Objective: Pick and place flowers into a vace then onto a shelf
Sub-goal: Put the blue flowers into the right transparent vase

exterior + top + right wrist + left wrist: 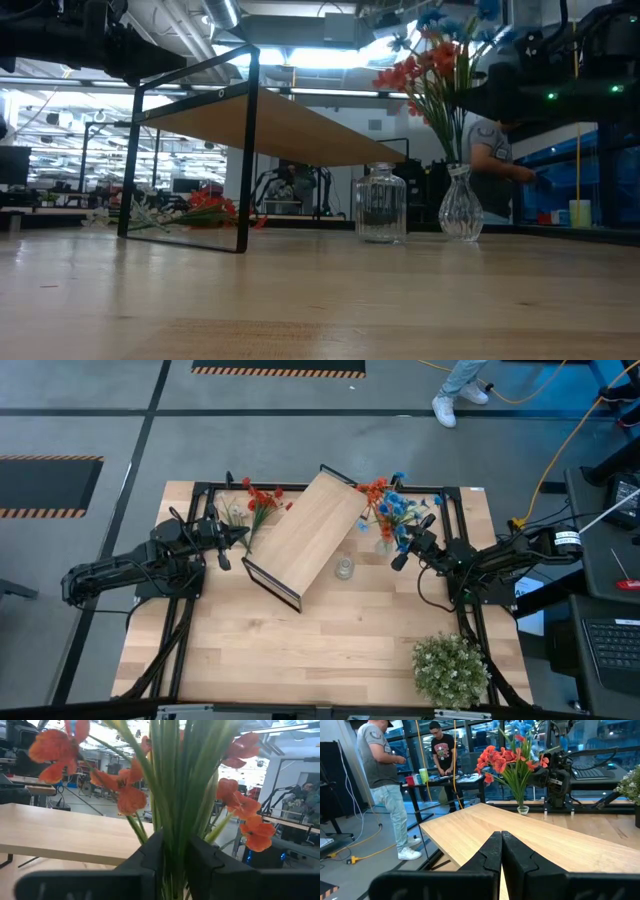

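clamping flowers (175,795) stems, right gripper (174,865), left gripper (501,851) pinched closed, empty

The bouquet's blue blossoms (440,18) run off the low view's top edge — perhaps more hidden.

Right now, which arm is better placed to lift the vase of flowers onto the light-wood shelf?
Right. The right gripper is shut on the flowers' green stems above the clear glass vase, beside the shelf. The left gripper is shut across it.
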Tool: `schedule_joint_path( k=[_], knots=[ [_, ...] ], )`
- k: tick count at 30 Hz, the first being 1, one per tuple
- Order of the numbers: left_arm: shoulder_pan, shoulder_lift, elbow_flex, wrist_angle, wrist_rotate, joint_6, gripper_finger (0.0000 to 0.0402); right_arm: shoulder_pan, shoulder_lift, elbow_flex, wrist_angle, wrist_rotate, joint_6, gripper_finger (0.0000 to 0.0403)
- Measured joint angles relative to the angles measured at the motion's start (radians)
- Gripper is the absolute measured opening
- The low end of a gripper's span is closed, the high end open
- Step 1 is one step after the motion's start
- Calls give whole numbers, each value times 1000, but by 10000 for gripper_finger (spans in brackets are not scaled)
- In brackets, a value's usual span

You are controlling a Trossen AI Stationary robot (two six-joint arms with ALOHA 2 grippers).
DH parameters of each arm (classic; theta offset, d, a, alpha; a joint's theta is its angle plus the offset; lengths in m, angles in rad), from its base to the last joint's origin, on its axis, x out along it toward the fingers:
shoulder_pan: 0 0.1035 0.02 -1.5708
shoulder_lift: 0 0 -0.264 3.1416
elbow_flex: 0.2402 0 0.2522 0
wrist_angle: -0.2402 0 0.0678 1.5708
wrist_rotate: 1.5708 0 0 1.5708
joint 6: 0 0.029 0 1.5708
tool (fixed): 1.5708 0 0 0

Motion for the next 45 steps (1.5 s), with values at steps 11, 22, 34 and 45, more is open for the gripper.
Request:
schedule_joint_path(
  k=[11,22,34,45],
  knots=[
    [0,0,0,0,0,0,4,0,0,0,-58,2,19,150],
    [0,0,0,0,1,0,4,0,-1,0,-111,3,119,174],
    [0,0,0,0,3,0,4,0,-2,149,-366,89,122,174],
    [0,0,0,0,3,0,4,29,-2,199,-561,210,220,174]
  ],
)
